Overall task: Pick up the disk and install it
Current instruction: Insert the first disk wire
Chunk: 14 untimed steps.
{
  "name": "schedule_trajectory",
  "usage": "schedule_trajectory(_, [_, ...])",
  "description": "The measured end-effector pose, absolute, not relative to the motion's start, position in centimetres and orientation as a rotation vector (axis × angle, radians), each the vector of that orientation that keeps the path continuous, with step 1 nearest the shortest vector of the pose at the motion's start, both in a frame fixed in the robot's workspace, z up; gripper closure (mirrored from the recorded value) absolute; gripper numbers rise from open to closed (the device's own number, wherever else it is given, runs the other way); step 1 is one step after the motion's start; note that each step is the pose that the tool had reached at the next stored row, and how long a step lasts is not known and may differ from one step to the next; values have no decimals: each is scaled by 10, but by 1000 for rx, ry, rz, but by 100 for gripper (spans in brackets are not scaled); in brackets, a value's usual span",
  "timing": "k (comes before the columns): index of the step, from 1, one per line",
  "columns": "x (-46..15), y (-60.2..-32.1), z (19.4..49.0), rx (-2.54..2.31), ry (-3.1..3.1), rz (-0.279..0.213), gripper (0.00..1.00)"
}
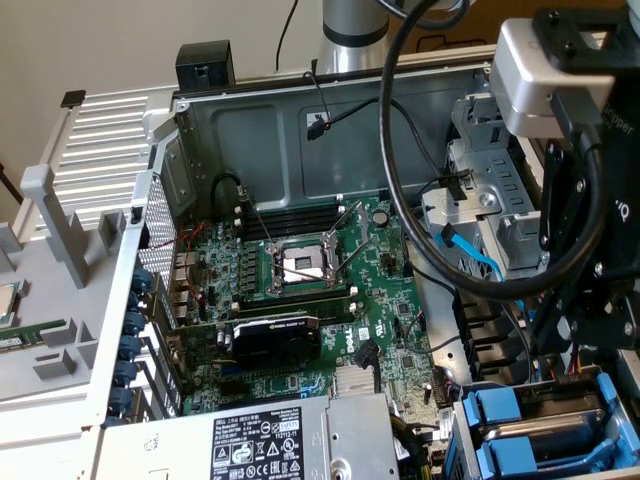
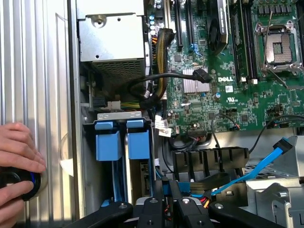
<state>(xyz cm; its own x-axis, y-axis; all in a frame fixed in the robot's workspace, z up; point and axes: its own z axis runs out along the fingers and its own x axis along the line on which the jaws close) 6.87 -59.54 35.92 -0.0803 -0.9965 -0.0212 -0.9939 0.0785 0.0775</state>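
Two blue plastic carriers stand side by side in the drive cage (image 2: 118, 115) at the case's corner. The disk (image 2: 138, 145) is the carrier nearer the motherboard; a sliver of silver metal shows below its blue tab. The other blue carrier (image 2: 108, 146) sits beside it. In the exterior view the disk's blue rails (image 1: 505, 457) lie at the lower right, under the arm. My gripper (image 2: 168, 202) hangs just off the cage, its black fingers (image 2: 153, 209) drawn close together with some blue showing between them. Its black body (image 1: 598, 300) stands over the cage at the exterior view's right.
A person's hand (image 2: 16, 156) rests on a black round knob (image 2: 16, 185) on the ribbed grey panel beside the case. The power-supply box (image 2: 111, 45), black graphics card (image 1: 275, 340), motherboard (image 2: 228, 85), loose blue SATA cable (image 2: 256, 168) and black cables (image 1: 400, 170) crowd the case.
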Motion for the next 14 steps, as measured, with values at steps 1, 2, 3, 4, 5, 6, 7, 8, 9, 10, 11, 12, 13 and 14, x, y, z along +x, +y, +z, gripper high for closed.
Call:
schedule_trajectory(1, [69,-595,359,2105,-2279,-111,84])
schedule_trajectory(2, [69,-595,359,2105,-2279,-111,84])
schedule_trajectory(3, [69,-594,359,2105,-2279,-109,84])
schedule_trajectory(4, [69,-594,360,2104,-2279,-106,84])
schedule_trajectory(5, [69,-593,360,2103,-2278,-101,84])
schedule_trajectory(6, [69,-592,360,2101,-2276,-92,84])
schedule_trajectory(7, [68,-591,360,2098,-2274,-84,84])
schedule_trajectory(8, [68,-590,361,2096,-2272,-72,84])
schedule_trajectory(9, [68,-588,361,2095,-2271,-61,84])
schedule_trajectory(10, [68,-587,361,2094,-2270,-52,84])
schedule_trajectory(11, [67,-586,361,2093,-2270,-45,84])
schedule_trajectory(12, [67,-584,361,2093,-2270,-37,84])
schedule_trajectory(13, [66,-583,361,2092,-2269,-31,84])
schedule_trajectory(14, [65,-582,361,2091,-2269,-25,84])
